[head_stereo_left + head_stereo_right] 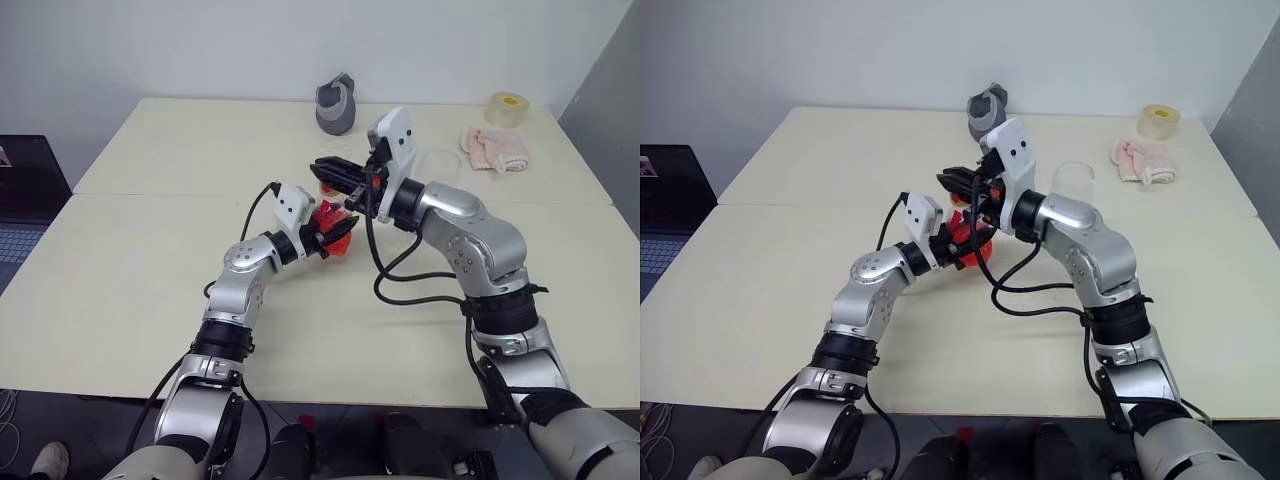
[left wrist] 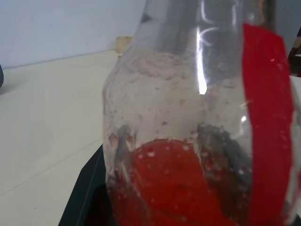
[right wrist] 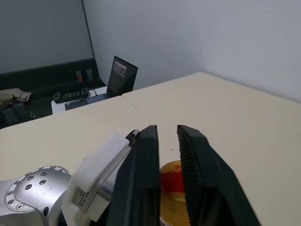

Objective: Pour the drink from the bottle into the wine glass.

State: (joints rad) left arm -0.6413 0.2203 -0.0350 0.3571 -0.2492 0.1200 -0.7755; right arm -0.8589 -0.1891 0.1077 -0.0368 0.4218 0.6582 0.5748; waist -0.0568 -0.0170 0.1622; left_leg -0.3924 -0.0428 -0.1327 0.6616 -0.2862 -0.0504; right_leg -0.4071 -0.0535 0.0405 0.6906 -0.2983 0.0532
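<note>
On the cream table (image 1: 130,280), the left gripper (image 1: 335,232) is clamping the small clear plastic bottle (image 2: 197,117) of red-orange drink (image 2: 174,188) upright. Above it, the right gripper (image 3: 167,155), jaws a narrow gap apart and gripping nothing visible, is hovering over the yellow-and-red cap (image 3: 171,186), which appears still on. The clear wine glass (image 1: 1073,182) is standing empty beside the right arm, so pouring has not begun. The left wrist view is revealing the low liquid level; the right wrist view is revealing the cap.
</note>
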